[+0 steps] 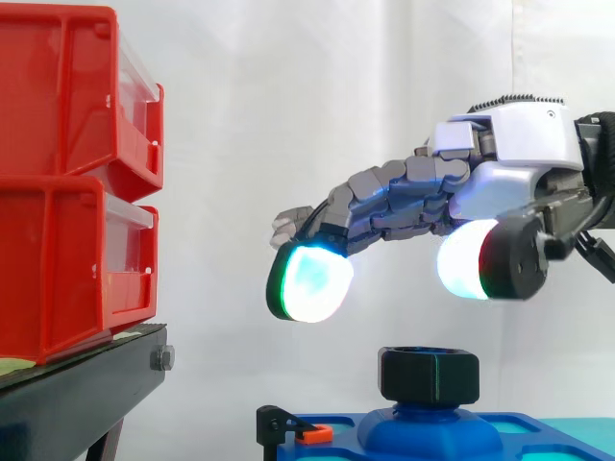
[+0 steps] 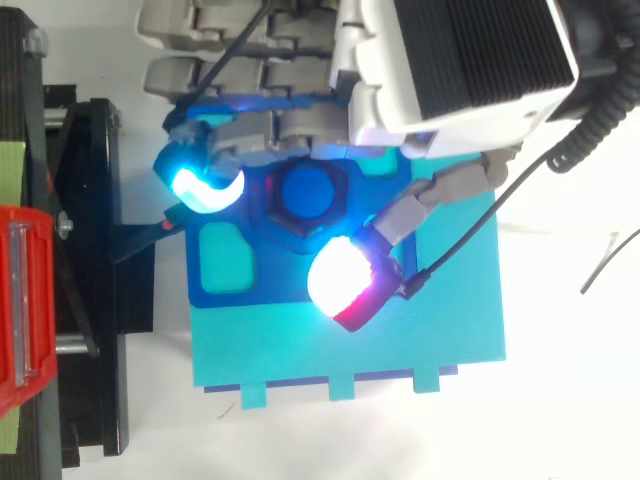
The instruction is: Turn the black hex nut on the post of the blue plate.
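- Red bins (image 1: 58, 192) sit stacked on a black stand (image 1: 77, 384) at the left.
- Hand (image 1: 519, 144) hangs over the nut, fingers loose and spread, holding nothing.
- Blue plate (image 1: 524, 432) lies low under the hand.
- Black nut (image 1: 429, 375) sits on the plate's post (image 2: 308, 192), not touched.

side camera: i find it set close, level with the black hex nut (image 1: 429, 375), facing the white curtain (image 1: 288, 115), red bins (image 1: 58, 173) at its left. top camera: close overhead, facing straight down. both share the nut, blue plate (image 2: 280, 282), bins and hand (image 1: 519, 144).
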`<state>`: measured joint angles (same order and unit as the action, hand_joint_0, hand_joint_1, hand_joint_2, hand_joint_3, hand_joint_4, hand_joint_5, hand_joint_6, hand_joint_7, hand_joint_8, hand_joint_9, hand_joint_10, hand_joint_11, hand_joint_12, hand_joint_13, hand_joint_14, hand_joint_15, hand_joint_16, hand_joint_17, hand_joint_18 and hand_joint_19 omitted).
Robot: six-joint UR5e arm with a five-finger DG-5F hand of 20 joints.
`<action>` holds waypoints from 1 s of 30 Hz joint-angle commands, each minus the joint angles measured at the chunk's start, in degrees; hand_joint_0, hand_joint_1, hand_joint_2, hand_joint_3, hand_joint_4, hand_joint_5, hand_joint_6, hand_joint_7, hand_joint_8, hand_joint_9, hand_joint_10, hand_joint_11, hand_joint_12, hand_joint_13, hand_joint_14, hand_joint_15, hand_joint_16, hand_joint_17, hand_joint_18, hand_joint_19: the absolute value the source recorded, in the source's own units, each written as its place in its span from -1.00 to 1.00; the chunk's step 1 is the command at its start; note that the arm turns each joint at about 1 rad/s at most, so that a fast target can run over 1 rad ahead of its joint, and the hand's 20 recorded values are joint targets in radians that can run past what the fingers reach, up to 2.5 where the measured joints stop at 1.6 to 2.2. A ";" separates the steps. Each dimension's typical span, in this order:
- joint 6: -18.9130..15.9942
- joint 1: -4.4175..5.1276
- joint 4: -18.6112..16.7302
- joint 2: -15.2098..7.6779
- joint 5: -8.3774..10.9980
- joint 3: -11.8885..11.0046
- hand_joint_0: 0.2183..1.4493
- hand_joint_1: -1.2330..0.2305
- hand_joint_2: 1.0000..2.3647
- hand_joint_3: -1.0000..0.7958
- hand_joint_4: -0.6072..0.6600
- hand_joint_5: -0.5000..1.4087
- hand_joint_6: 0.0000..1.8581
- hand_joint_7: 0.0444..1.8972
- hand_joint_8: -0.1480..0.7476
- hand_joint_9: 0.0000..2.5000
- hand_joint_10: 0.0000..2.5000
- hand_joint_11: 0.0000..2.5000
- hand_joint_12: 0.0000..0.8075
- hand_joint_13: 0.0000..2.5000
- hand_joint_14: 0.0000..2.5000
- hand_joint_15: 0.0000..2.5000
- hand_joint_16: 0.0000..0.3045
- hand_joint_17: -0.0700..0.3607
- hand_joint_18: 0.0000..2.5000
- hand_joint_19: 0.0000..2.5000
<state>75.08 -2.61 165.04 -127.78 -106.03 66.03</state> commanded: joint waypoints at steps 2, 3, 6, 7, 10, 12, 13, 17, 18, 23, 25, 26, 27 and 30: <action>-0.02 1.29 0.37 -0.02 1.18 -0.03 -0.62 -0.14 -1.00 -0.44 0.10 -0.79 -0.46 -0.29 -0.21 -1.00 -1.00 -1.00 -0.11 -1.00 -1.00 -1.00 -0.65 -0.11 -1.00 -0.72; -0.02 1.38 0.46 -0.02 1.27 -0.03 -0.61 -0.13 -1.00 -0.44 0.08 -0.79 -0.46 -0.31 -0.22 -1.00 -1.00 -1.00 -0.11 -1.00 -1.00 -1.00 -0.65 -0.12 -1.00 -0.73; -0.02 1.82 1.16 -0.02 1.35 0.06 -0.62 -0.12 -1.00 -0.44 0.08 -0.79 -0.46 -0.34 -0.24 -1.00 -1.00 -1.00 -0.11 -1.00 -1.00 -1.00 -0.65 -0.13 -1.00 -0.76; -0.02 1.91 1.51 -0.02 1.44 -0.03 -0.63 -0.12 -1.00 -0.44 0.07 -0.79 -0.46 -0.35 -0.24 -1.00 -1.00 -1.00 -0.10 -1.00 -1.00 -1.00 -0.65 -0.12 -1.00 -0.76; -0.46 2.26 2.48 -0.02 1.62 0.06 -0.64 -0.08 -1.00 -0.44 0.07 -0.79 -0.46 -0.36 -0.24 -1.00 -1.00 -1.00 -0.10 -1.00 -1.00 -1.00 -0.65 -0.12 -1.00 -0.77; -0.90 2.52 2.74 0.07 1.71 -0.03 -0.65 -0.06 -1.00 -0.44 0.09 -0.79 -0.46 -0.36 -0.23 -1.00 -1.00 -1.00 -0.09 -1.00 -1.00 -1.00 -0.64 -0.11 -1.00 -0.77; -1.08 2.52 2.83 -0.02 1.71 0.06 -0.64 -0.04 -1.00 -0.44 0.09 -0.78 -0.46 -0.36 -0.23 -1.00 -1.00 -1.00 -0.09 -1.00 -1.00 -1.00 -0.64 -0.11 -1.00 -0.77; -1.16 2.61 2.83 -0.02 1.71 0.06 -0.64 0.04 -1.00 -0.44 0.16 -0.76 -0.46 -0.28 -0.20 -1.00 -1.00 -1.00 -0.09 -1.00 -1.00 -1.00 -0.64 -0.11 -1.00 -0.77; -1.16 2.70 2.83 -0.02 1.71 0.06 -0.64 0.06 -1.00 -0.44 0.19 -0.74 -0.46 -0.23 -0.18 -1.00 -1.00 -1.00 -0.09 -1.00 -1.00 -1.00 -0.65 -0.11 -1.00 -0.77; -1.16 2.79 3.01 -0.02 1.71 0.15 -0.63 0.11 -1.00 -0.44 0.25 -0.72 -0.46 -0.16 -0.17 -1.00 -1.00 -1.00 -0.09 -1.00 -1.00 -1.00 -0.65 -0.11 -1.00 -0.76; -1.08 2.79 3.09 -0.02 1.71 0.06 -0.63 0.12 -1.00 -0.44 0.26 -0.72 -0.46 -0.14 -0.17 -0.99 -1.00 -1.00 -0.09 -1.00 -1.00 -1.00 -0.65 -0.12 -1.00 -0.76; -1.08 2.79 3.18 -0.02 1.71 0.06 -0.63 0.13 -1.00 -0.44 0.27 -0.72 -0.46 -0.13 -0.17 -0.99 -1.00 -1.00 -0.09 -1.00 -1.00 -1.00 -0.65 -0.11 -1.00 -0.75; -1.16 2.70 3.18 -0.02 1.71 0.06 -0.63 0.14 -1.00 -0.44 0.28 -0.71 -0.46 -0.12 -0.17 -0.98 -1.00 -1.00 -0.09 -1.00 -1.00 -1.00 -0.65 -0.11 -1.00 -0.75; -1.08 2.26 3.44 -0.02 1.71 0.15 -0.63 0.15 -1.00 -0.44 0.30 -0.71 -0.46 -0.09 -0.16 -0.98 -1.00 -1.00 -0.09 -1.00 -1.00 -1.00 -0.65 -0.11 -1.00 -0.75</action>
<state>73.97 -0.01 168.28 -127.79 -104.33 66.14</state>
